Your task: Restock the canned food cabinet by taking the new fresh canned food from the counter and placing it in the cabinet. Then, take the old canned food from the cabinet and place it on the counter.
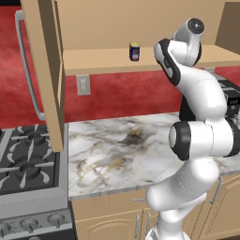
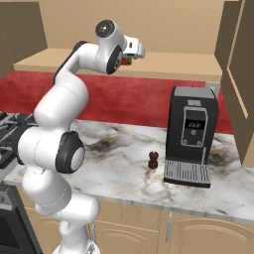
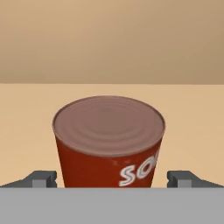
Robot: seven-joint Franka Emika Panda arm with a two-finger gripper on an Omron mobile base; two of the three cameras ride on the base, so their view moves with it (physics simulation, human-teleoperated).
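Marble counter (image 1: 112, 154) runs below an open wooden cabinet (image 1: 140, 28). On its shelf the blue can (image 1: 134, 51) stands left. Farther right, the gripper (image 3: 112, 178) straddles the upright red can (image 3: 109, 140), fingers (image 3: 43, 178) spread, not gripping.

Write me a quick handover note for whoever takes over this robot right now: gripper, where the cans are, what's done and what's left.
Gripper: open, raised to the cabinet shelf, one fingertip on each side of the red can, not yet closed on it.
Blue can: standing upright on the shelf, to the left of the arm in the left base view.
Red can: upright on the same shelf, top facing the hand camera.
Counter: holds a coffee machine and a small dark shaker.
Done: blue can is in the cabinet.
Left: close on the red can, lift it off the shelf and set it on the counter.
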